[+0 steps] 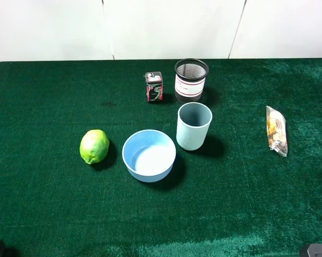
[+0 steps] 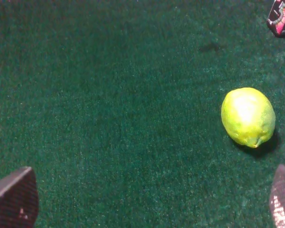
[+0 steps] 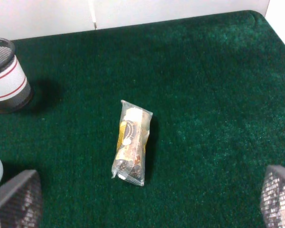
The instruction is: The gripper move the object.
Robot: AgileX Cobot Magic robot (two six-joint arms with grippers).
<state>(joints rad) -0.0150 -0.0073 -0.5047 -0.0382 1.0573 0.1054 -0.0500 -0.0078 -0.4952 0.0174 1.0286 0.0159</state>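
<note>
The object, a lime-green fruit (image 1: 94, 146), lies on the green cloth left of the blue bowl (image 1: 149, 155). In the left wrist view the fruit (image 2: 248, 116) sits on the cloth ahead of the fingers and nearer one of them. My left gripper (image 2: 149, 199) is open, its fingertips (image 2: 14, 199) far apart with only cloth between them. My right gripper (image 3: 147, 199) is also open, a short way back from a clear snack packet (image 3: 131, 141). Neither gripper touches anything.
A grey-blue cup (image 1: 193, 126) stands right of the bowl. Behind them are a red-black small box (image 1: 154, 86) and a black mesh holder (image 1: 191, 80). The snack packet (image 1: 276, 130) lies at the far right. White wall panels (image 1: 166, 27) back the table.
</note>
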